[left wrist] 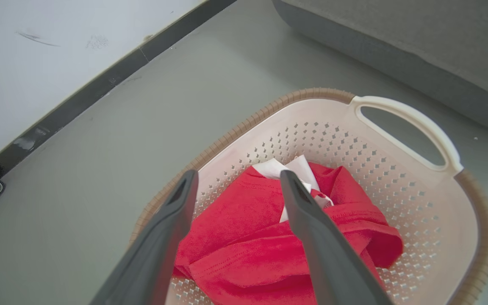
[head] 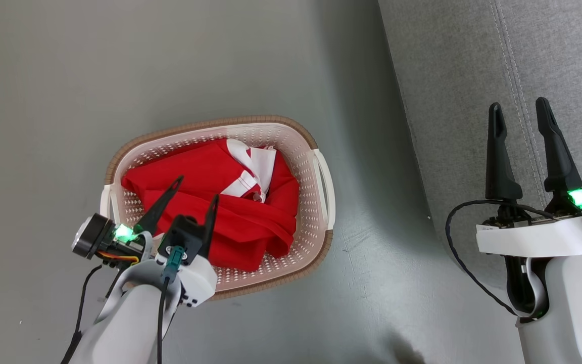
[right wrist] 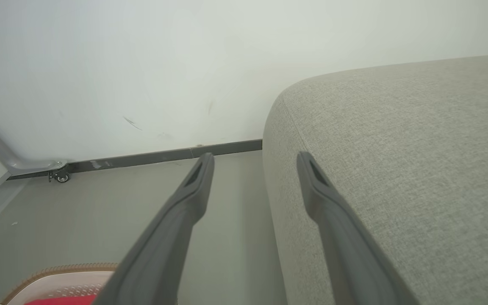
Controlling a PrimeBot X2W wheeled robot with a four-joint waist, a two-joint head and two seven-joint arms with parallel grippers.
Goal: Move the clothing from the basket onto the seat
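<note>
Open floor between basket and seat

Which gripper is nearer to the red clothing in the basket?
Left. The left gripper is open directly over the clothing in the basket; the right gripper is far aside, over the seat.

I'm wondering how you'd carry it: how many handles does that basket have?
2. One handle on the side of the basket facing the seat; the other handle on the opposite side, near the left gripper.
</note>
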